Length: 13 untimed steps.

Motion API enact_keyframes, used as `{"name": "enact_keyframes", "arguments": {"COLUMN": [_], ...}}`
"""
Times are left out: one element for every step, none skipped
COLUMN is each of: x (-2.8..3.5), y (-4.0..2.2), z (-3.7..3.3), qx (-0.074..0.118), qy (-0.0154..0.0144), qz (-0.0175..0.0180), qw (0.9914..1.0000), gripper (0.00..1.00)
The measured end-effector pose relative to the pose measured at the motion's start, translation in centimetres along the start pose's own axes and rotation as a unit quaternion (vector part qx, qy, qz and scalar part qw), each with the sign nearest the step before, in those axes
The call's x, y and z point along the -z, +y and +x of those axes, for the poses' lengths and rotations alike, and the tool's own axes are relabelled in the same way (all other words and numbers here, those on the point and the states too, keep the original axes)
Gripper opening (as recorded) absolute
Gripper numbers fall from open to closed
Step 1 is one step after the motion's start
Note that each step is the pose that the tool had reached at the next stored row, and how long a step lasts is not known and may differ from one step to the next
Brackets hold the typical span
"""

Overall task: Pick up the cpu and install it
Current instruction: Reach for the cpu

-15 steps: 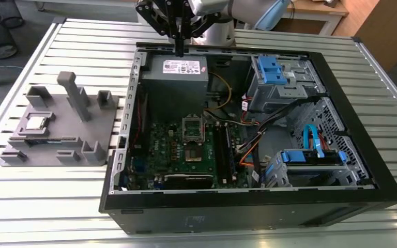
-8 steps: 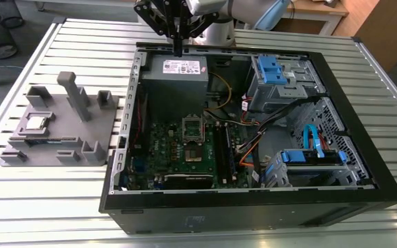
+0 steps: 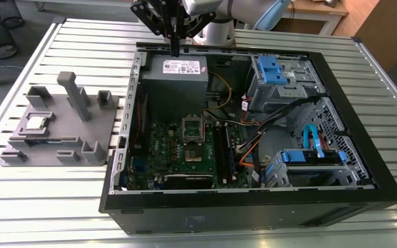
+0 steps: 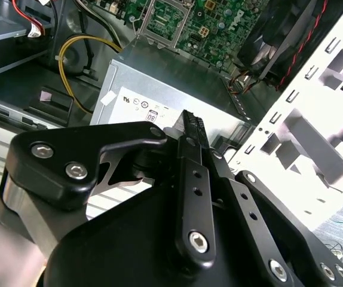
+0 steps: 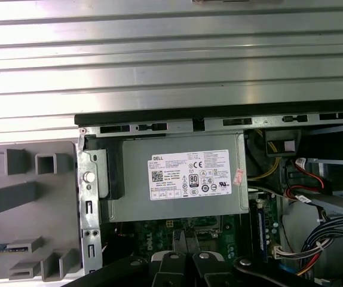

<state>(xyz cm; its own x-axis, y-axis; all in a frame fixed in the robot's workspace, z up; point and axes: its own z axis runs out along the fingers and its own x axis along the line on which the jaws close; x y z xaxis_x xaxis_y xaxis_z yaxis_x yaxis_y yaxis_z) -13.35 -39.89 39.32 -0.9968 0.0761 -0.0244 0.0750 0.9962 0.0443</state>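
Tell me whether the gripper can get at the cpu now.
Probably yes: the cpu lies uncovered on the grey fixture plate, nothing above it; the gripper hangs over the computer case.

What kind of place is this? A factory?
Probably a workshop or lab where a robot assembles computers: an open computer case sits on a slatted metal table, a grey fixture plate holds the cpu, and the gripper hangs above the case.

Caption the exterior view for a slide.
Gripper over the power supply in the open computer case; cpu on the fixture plate.
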Motion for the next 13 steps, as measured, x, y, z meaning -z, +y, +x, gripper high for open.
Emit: {"name": "enact_keyframes", "arguments": {"x": [0.00, 0.00, 0.00, 0.00, 0.00, 0.00, 0.00, 0.00, 0.00, 0.00, 0.00, 0.01, 0.01], "y": [0.00, 0.00, -0.01, -0.01, -0.01, -0.01, -0.02, -0.02, -0.02, -0.02, -0.03, -0.03, -0.03], "z": [0.00, 0.03, 0.08, 0.08, 0.09, 0.14, 0.18, 0.21, 0.25, 0.29, 0.32, 0.35, 0.39], "qx": [0.000, 0.000, 0.000, 0.000, 0.000, 0.000, 0.000, 0.000, 0.000, 0.000, 0.000, 0.000, 0.000], "qy": [0.0000, 0.0000, 0.0000, 0.0000, -0.0001, -0.0001, 0.0000, 0.0000, 0.0000, -0.0001, -0.0001, 0.0000, 0.0000], "qz": [0.0000, 0.0000, 0.0000, 0.0000, -0.0001, -0.0001, 0.0000, 0.0000, 0.0000, 0.0000, -0.0001, 0.0000, 0.0000], "qw": [1.00000, 1.00000, 1.00000, 1.00000, 1.00000, 1.00000, 1.00000, 1.00000, 1.00000, 1.00000, 1.00000, 1.00000, 1.00000], "gripper": [0.11, 0.11, 0.11, 0.11, 0.11, 0.11, 0.11, 0.11, 0.11, 0.11, 0.11, 0.11, 0.11]}}
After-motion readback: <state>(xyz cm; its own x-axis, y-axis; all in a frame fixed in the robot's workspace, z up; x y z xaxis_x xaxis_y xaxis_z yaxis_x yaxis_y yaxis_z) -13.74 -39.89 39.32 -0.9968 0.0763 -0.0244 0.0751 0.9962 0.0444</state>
